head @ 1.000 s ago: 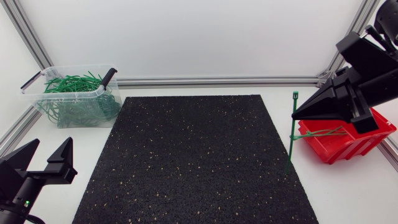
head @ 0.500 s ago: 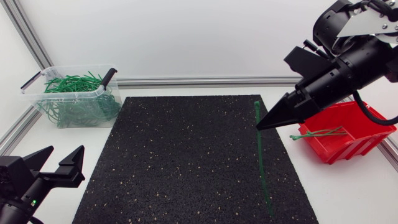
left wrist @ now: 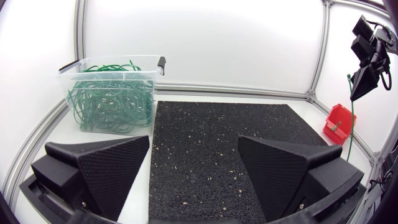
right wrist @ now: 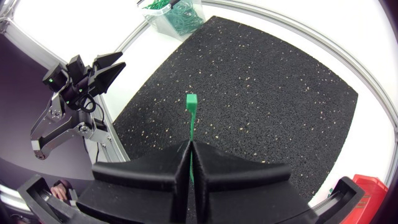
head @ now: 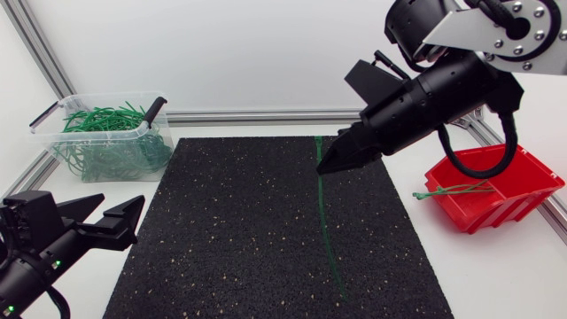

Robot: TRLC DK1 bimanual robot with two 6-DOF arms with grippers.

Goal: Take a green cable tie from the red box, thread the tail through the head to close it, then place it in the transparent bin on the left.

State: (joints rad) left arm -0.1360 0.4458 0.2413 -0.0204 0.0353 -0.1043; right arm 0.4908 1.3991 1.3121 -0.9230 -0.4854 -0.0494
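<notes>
1. Presently, the right gripper [right wrist: 189, 145] is clenched on one green cable tie [head: 327, 221]. Its two wedge fingers meet flat on the strap from both sides.
2. The tie's square head stands out a short way ahead of the right fingertips. The long tail hangs straight down beneath them, over the black speckled mat [head: 239, 239]. Whether the tail's end touches the mat cannot be told.
3. The tie is unthreaded: head and tail are at opposite ends of a straight strap.
4. The right gripper is raised above the mat's far half, with its arm coming in from the side of the red box [head: 500, 190].
5. The red box sits on the white table [head: 496, 270] behind and to the outer side of the right gripper, well apart from it. A second green tie [head: 452, 189] lies across the box's near rim, one end poking out over the table.
6. The left gripper [left wrist: 194, 168] is released, its fingers spread wide with nothing between them. It is raised by the mat's left edge, pointing ahead over the mat's left part, with the held tie far off to its right.
7. The transparent bin [head: 89, 132] stands ahead of the left gripper and to its outer side, just beside the mat's far corner. It holds a tangle of looped green ties and has black clips on its rim.
</notes>
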